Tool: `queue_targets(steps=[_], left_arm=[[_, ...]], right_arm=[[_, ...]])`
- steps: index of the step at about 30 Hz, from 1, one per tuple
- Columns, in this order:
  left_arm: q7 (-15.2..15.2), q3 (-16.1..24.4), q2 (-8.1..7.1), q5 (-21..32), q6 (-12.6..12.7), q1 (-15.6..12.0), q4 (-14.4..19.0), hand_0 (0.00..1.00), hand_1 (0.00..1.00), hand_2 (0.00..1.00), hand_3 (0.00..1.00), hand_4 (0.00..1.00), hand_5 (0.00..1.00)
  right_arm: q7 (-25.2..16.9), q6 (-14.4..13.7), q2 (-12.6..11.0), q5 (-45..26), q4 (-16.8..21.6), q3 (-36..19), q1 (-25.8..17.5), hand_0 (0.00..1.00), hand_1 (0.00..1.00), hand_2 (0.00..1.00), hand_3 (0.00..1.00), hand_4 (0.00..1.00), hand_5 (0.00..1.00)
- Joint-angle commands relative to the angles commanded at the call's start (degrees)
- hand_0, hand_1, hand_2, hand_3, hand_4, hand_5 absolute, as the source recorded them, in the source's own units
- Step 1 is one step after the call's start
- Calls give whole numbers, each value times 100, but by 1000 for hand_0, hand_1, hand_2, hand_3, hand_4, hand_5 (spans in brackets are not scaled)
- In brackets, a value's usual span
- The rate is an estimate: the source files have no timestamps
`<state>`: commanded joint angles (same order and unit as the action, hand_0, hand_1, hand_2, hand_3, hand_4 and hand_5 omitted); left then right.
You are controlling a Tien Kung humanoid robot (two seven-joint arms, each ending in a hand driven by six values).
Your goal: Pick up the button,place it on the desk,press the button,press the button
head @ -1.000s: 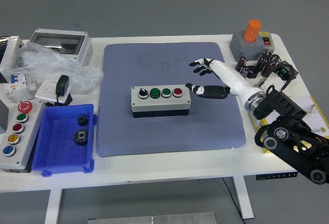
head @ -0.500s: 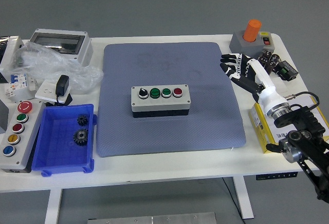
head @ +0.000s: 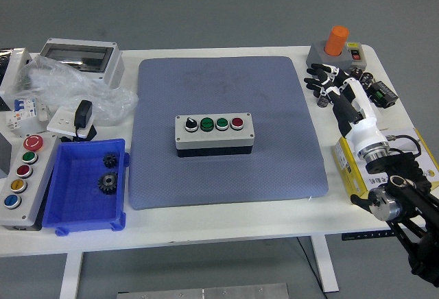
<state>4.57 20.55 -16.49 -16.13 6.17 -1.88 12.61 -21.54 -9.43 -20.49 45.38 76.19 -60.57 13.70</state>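
Counting from the middle of the white worktop (head: 226, 220), one grey button box (head: 214, 134) with a black base stands on the blue-grey square mat (head: 226, 169), well apart from the robot's hand. On its top there are four controls in a row: one black knob, two green buttons and one red button.

At the right edge, the right hand (head: 328, 84) with white and black fingers hovers beside the mat's far right corner; its fingers are spread loosely and hold nothing. Just behind it, at the far right corner of the worktop, stands one grey base with an orange cylinder (head: 335, 46).

Near the left corner at the front sits one blue plastic tray (head: 86, 211), and inside it lie two small dark gear wheels (head: 108, 172). Beside the tray, at the left edge, lies one long grey box with five coloured buttons (head: 20, 178): red, green, red, yellow and blue. One black plug on a white adapter (head: 77, 120) lies behind the tray. At the far left corner stands one grey enclosure with a clear lid (head: 81, 60), touching a crumpled clear plastic bag (head: 68, 90).
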Motion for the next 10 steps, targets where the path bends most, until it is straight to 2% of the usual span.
queue_targets(steps=[10], left_arm=[[8,-13,0,14,-4,-13,-2,617,651,610,634,660,349]], right_arm=[[-120,15,31,-140,42,14,-40,741,673,708,667,810,537]])
